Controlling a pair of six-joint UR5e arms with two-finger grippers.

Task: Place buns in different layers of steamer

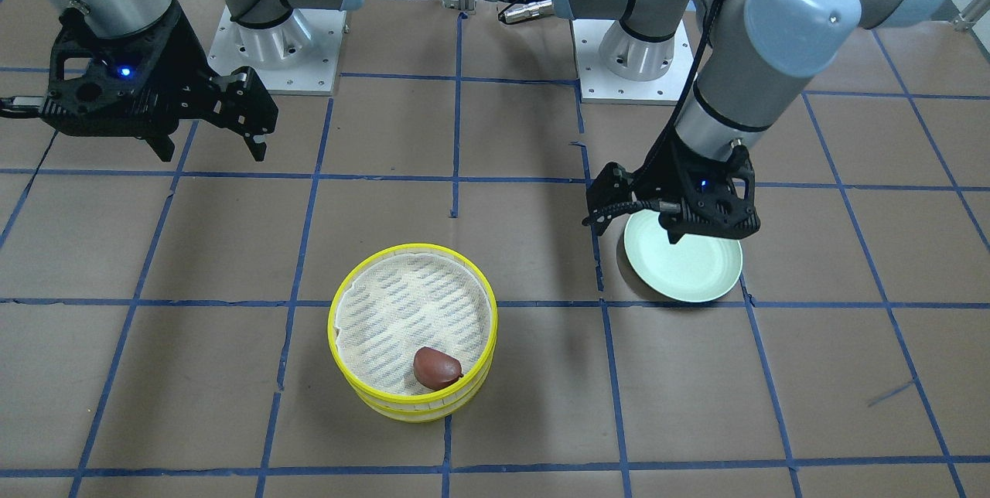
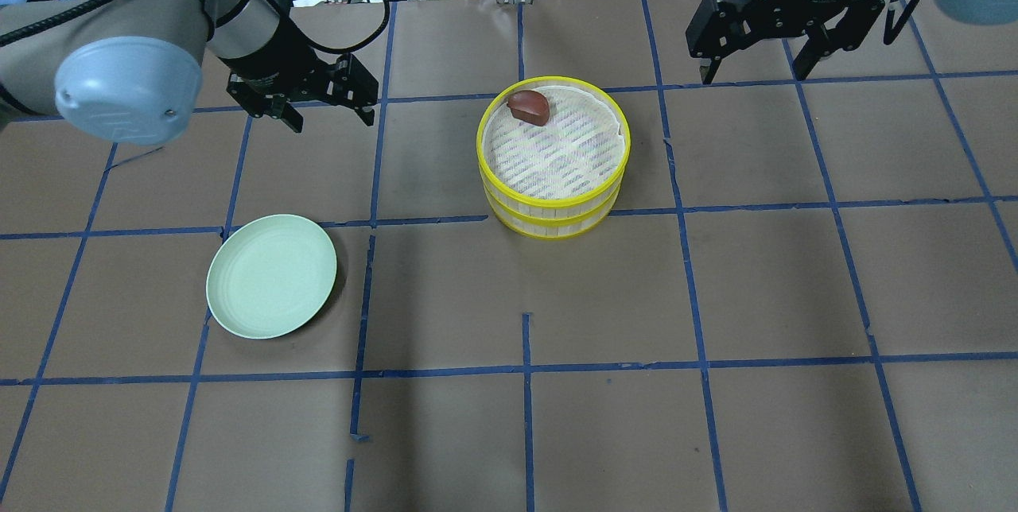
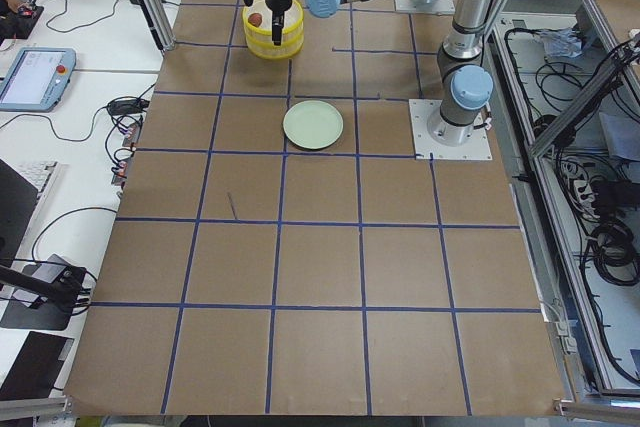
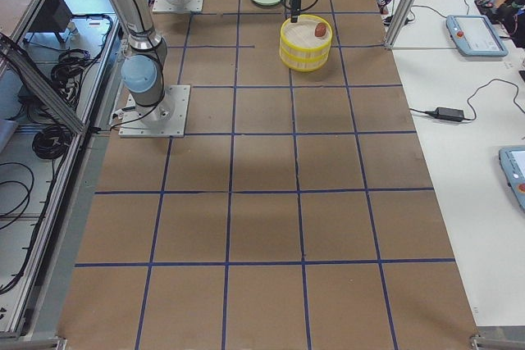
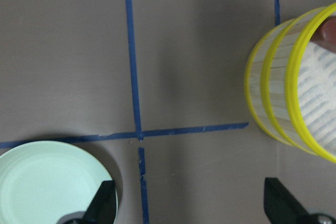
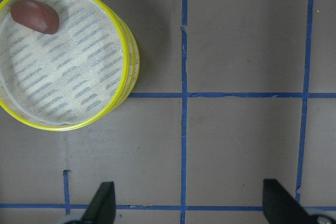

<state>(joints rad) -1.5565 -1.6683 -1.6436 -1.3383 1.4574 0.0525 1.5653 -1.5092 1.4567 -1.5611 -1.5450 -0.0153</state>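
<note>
The steamer (image 2: 554,215) is two stacked yellow-rimmed trays at mid-table. The dark reddish-brown bun (image 2: 529,106) lies on the top tray's mesh floor by its far rim; it also shows in the front view (image 1: 437,366) and the right wrist view (image 6: 35,16). The white bun is hidden or out of view. My left gripper (image 2: 330,121) is open and empty, raised beyond the pale green plate (image 2: 271,275) and left of the steamer. My right gripper (image 2: 751,76) is open and empty, raised to the right of the steamer and beyond it.
The plate is bare and lies near left of the steamer. The table is brown paper with a blue tape grid. The arm bases (image 1: 271,42) stand at the robot's edge. Cables and boxes lie past the far edge.
</note>
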